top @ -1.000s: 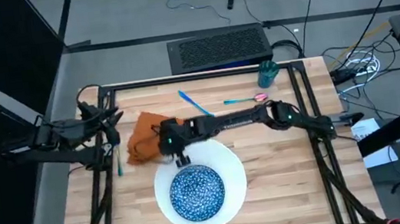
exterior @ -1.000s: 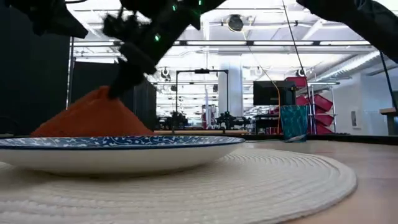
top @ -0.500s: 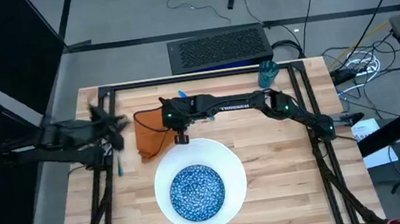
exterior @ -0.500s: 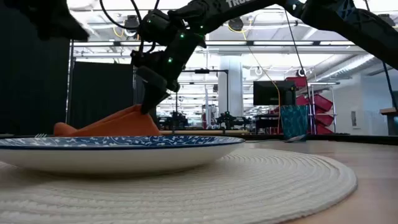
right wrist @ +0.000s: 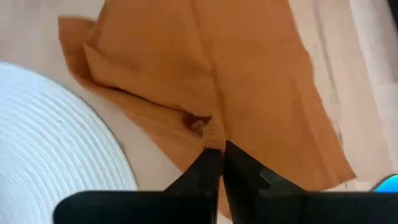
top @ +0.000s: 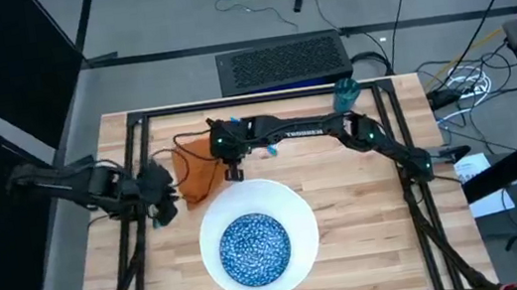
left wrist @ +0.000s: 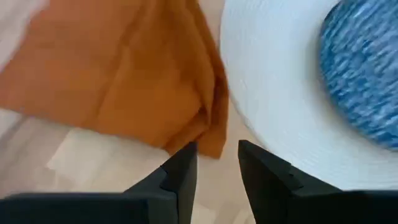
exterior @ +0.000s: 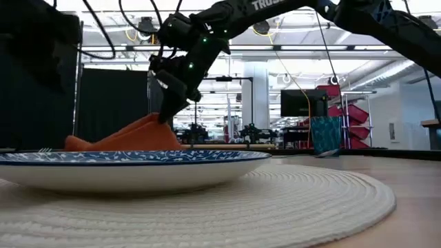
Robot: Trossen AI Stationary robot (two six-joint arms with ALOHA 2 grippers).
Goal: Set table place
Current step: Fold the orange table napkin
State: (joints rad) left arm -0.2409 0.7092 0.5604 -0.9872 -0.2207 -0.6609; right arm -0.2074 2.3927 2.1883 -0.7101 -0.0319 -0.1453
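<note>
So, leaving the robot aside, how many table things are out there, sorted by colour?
Orange: 1, the napkin, pinched by the right gripper.
White: 1, the round mat.
Blue: 1, the speckled plate on the mat.
Teal: 1, the cup.
Total: 4. Any cutlery is mostly hidden by the arms, so it is not counted.

You can read white "TROSSEN" lettering on the right arm's forearm link (top: 299, 133) in the high view, at about 1 o'clock from the plate; the low view shows only a cropped fragment of it.
</note>
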